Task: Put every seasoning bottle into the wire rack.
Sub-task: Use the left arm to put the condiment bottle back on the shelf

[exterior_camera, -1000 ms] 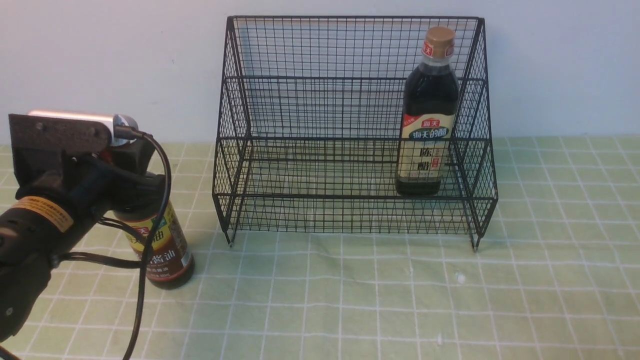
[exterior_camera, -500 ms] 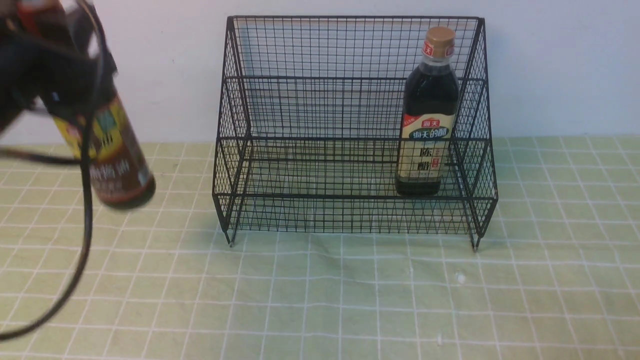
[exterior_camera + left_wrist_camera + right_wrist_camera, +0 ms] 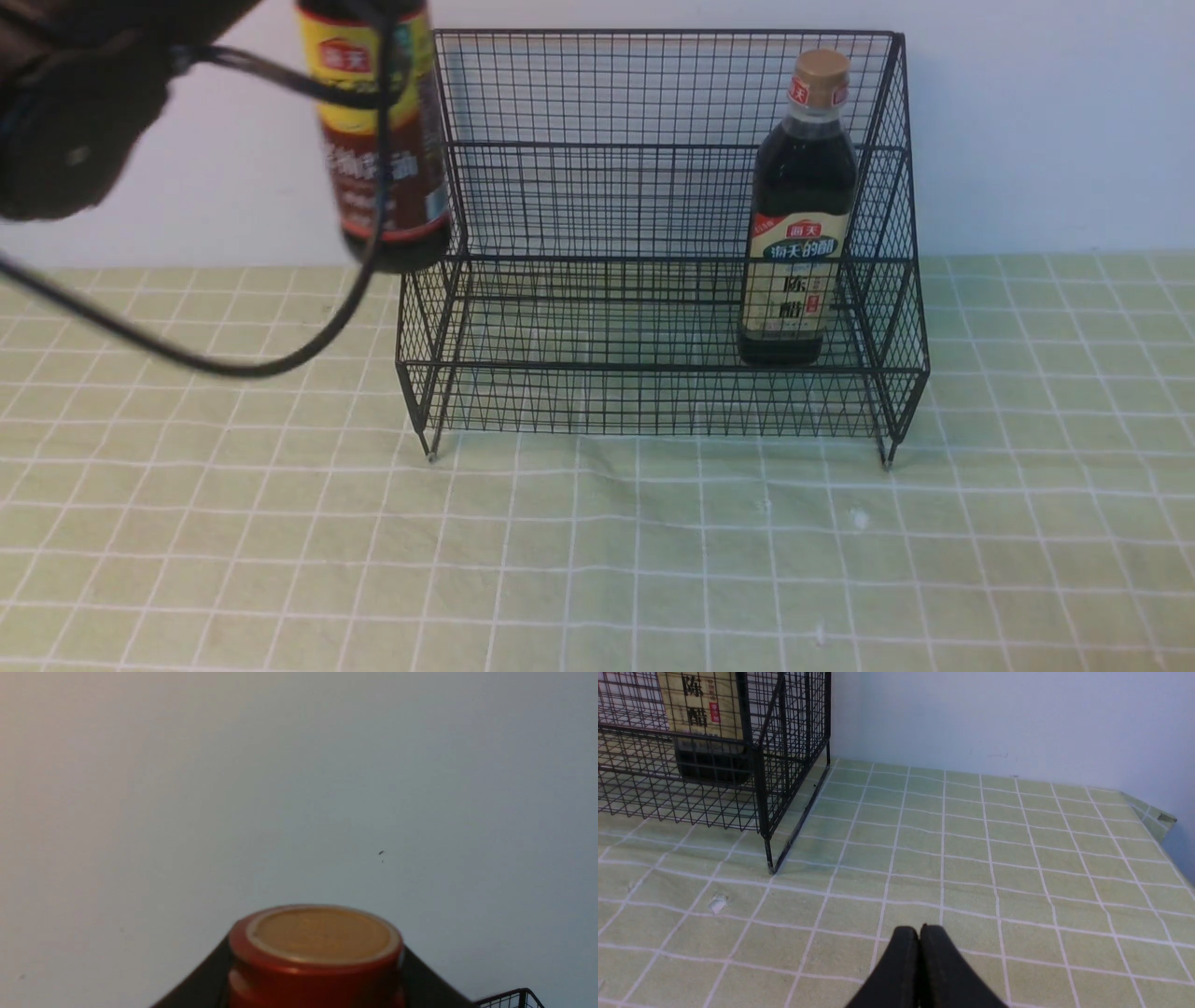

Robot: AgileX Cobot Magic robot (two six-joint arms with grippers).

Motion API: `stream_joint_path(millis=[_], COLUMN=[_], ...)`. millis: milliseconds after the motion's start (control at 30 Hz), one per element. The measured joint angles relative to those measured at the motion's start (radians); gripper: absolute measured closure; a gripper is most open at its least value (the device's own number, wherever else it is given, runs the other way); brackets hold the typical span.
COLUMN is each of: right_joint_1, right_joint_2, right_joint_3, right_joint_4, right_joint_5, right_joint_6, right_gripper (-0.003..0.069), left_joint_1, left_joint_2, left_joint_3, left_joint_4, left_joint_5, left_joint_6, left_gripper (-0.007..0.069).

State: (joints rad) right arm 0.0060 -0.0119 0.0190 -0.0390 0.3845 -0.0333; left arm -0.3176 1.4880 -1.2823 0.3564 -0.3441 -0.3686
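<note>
My left gripper is shut on the yellow-brown-label seasoning bottle [image 3: 383,140], holding it upright in the air at the rack's upper left corner; its fingers are above the front view's top edge. In the left wrist view the bottle's red-brown cap [image 3: 317,952] sits between the dark fingers [image 3: 196,984]. The gold-cap bottle [image 3: 801,215] stands inside the black wire rack [image 3: 597,373] at its right end, and shows in the right wrist view [image 3: 698,714]. My right gripper [image 3: 919,929] is shut and empty, low over the cloth to the right of the rack [image 3: 761,788].
A green checked cloth [image 3: 597,560] covers the table. A pale wall [image 3: 1046,121] stands right behind the rack. The left arm's black cable [image 3: 233,369] hangs in a loop left of the rack. The table's right edge [image 3: 1157,821] shows in the right wrist view.
The left gripper has lifted the yellow-brown-label bottle off the cloth and carried it up and to the right, to the rack's upper left corner. The gold-cap bottle and rack have not moved.
</note>
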Motion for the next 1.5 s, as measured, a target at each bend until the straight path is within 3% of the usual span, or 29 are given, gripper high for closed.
stream_joint_path(millis=[167, 500, 1067, 1500], right_joint_1=[0.000, 0.000, 0.000, 0.000], right_joint_2=[0.000, 0.000, 0.000, 0.000], right_joint_3=[0.000, 0.000, 0.000, 0.000], right_joint_4=[0.000, 0.000, 0.000, 0.000], right_joint_5=[0.000, 0.000, 0.000, 0.000], right_joint_6=[0.000, 0.000, 0.000, 0.000], right_gripper=[0.0673, 0.0673, 0.0673, 0.0673], left_joint_1=[-0.017, -0.018, -0.035, -0.035], left_joint_2=[0.143, 0.302, 0.329, 0.335], left_joint_3=[-0.119, -0.147, -0.149, -0.157], left_joint_4=[0.001, 0.005, 0.075, 0.094], left_joint_5=[-0.001, 0.058, 0.344, 0.369], left_joint_6=[-0.005, -0.028, -0.094, -0.139], left_gripper=[0.0368, 0.0368, 0.0368, 0.0342])
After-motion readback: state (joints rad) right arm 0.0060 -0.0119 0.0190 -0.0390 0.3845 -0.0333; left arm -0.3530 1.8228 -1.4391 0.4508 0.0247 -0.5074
